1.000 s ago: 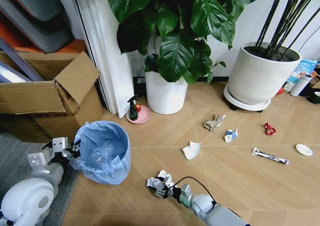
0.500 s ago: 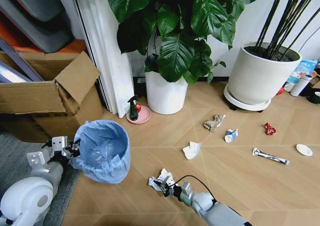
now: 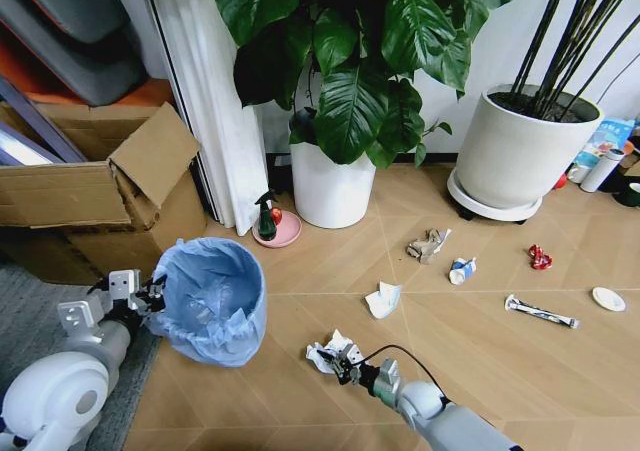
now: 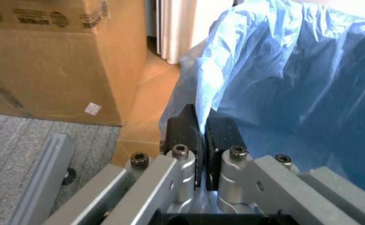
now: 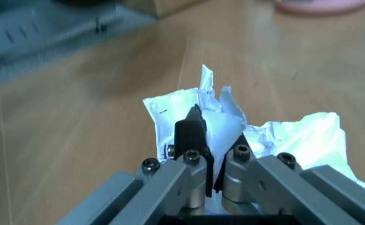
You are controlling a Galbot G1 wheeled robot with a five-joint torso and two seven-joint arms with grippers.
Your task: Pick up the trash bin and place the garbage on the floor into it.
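Head view has the left hand (image 3: 150, 297) at the lower left, pinching the near rim of the trash bin (image 3: 215, 301), whose crinkled light-blue bag lines the mouth. Left wrist view confirms it: the two dark fingertips (image 4: 183, 129) are pressed together on a fold of the blue bag (image 4: 276, 79) at the rim, with a cardboard box (image 4: 57, 56) just beyond and a grey mat (image 4: 19, 154) below. The bin sits at the edge of that mat (image 3: 30, 311), beside the box (image 3: 100, 196), and looks tilted toward the right, though whether its base is off the floor (image 3: 300, 261) I cannot tell.

The right hand (image 3: 343, 363) is low in front of the robot, to the right of the bin and apart from it, closed on a crumpled white paper (image 3: 330, 351). In the right wrist view the fingers (image 5: 190, 133) clamp the paper (image 5: 232, 129) between them above the planks (image 5: 76, 117).

More garbage lies on the floor farther out: a white scrap (image 3: 383, 299), a brownish crumpled wrapper (image 3: 428, 244), a small blue-and-white piece (image 3: 461, 269), a red wrapper (image 3: 540, 258), a flattened printed wrapper (image 3: 540, 312) and a white disc (image 3: 607, 298). A green spray bottle (image 3: 266, 217) stands on a pink saucer (image 3: 288, 233) by the white plant pot (image 3: 330, 186)
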